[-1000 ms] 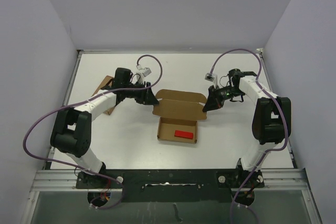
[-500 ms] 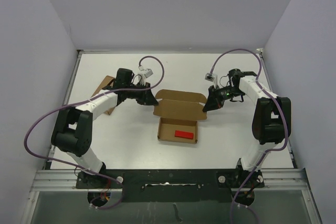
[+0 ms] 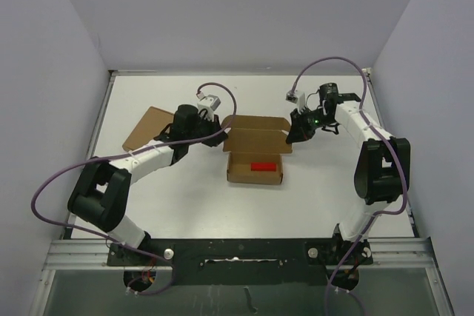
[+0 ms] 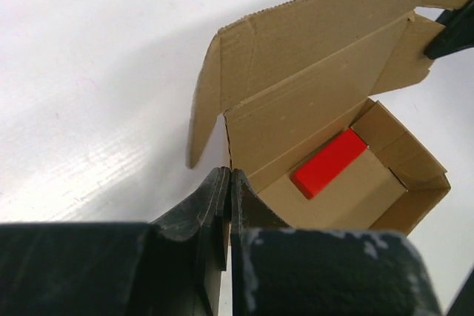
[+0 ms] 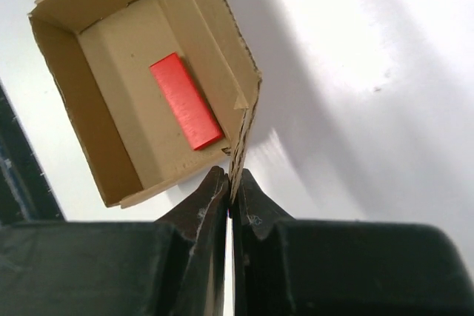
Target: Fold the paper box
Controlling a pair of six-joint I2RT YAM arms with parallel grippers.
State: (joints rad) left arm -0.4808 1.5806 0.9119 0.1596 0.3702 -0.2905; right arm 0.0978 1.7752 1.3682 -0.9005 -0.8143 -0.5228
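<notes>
Two-sided grip on the paper box point(image 3: 254, 142) near the middle of the white counter point(image 3: 185, 197): left pincer point(image 4: 229, 175) pinched shut on the lid's left flap, right pincer point(image 5: 231, 177) pinched shut on its right edge. Lid raised, small red block point(image 3: 263, 166) inside.

Bright, even light; glare on the white table point(image 5: 348, 42); soft shadows; wrist-view foregrounds blurred.

White table point(image 3: 185, 197) with an open paper box point(image 3: 255, 138) and a flat cardboard sheet point(image 3: 147, 128)
</notes>
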